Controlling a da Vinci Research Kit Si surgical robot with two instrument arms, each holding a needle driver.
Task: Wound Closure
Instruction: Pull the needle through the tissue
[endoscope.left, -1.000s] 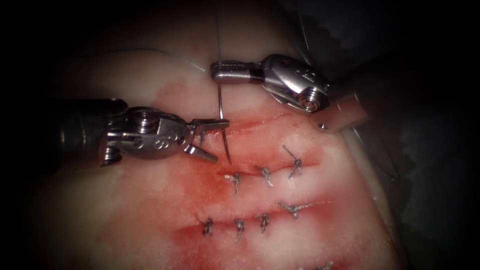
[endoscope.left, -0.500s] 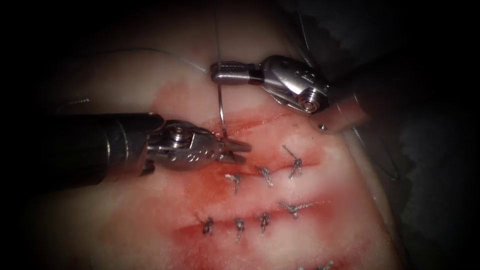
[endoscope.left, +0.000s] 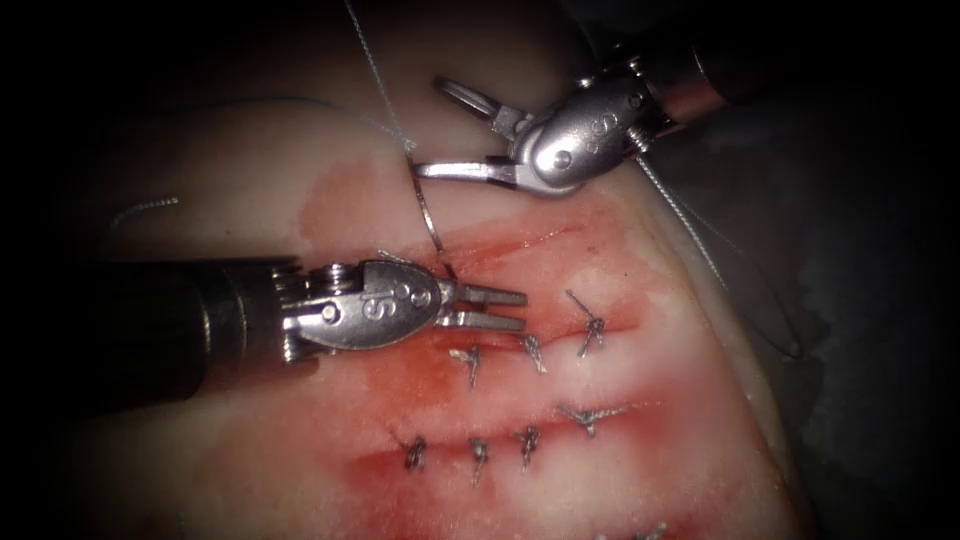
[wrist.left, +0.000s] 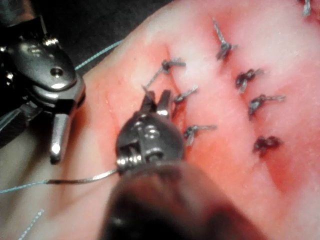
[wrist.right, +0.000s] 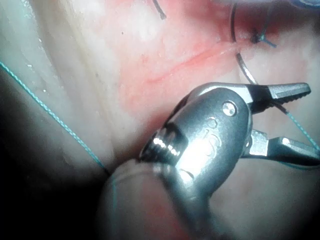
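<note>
Where the needle (endoscope.left: 428, 215) had hung from the right gripper (endoscope.left: 445, 128) half a second before, it now stood free of those jaws, which had swung wide apart, the lower one lying just beside the needle's swaged end at twelve o'clock of the curve. The needle's body arced down toward six o'clock and disappeared at the left gripper (endoscope.left: 515, 309), on the left side of the upper cut (endoscope.left: 520, 240); whether its point sat in the tissue (endoscope.left: 250, 170) or lay upon it I could not make out. The left gripper had slid in from nine o'clock and lay flat, jaws slightly parted, with the needle passing at their base rather than plainly clamped. To my eye that meant the needle was released and momentarily held by neither tool. Thread (endoscope.left: 375, 70) ran off from the swage toward eleven o'clock. Finished knots (endoscope.left: 590, 328) lay at four o'clock of the left gripper, amid red fluid (endoscope.left: 400, 400).
</note>
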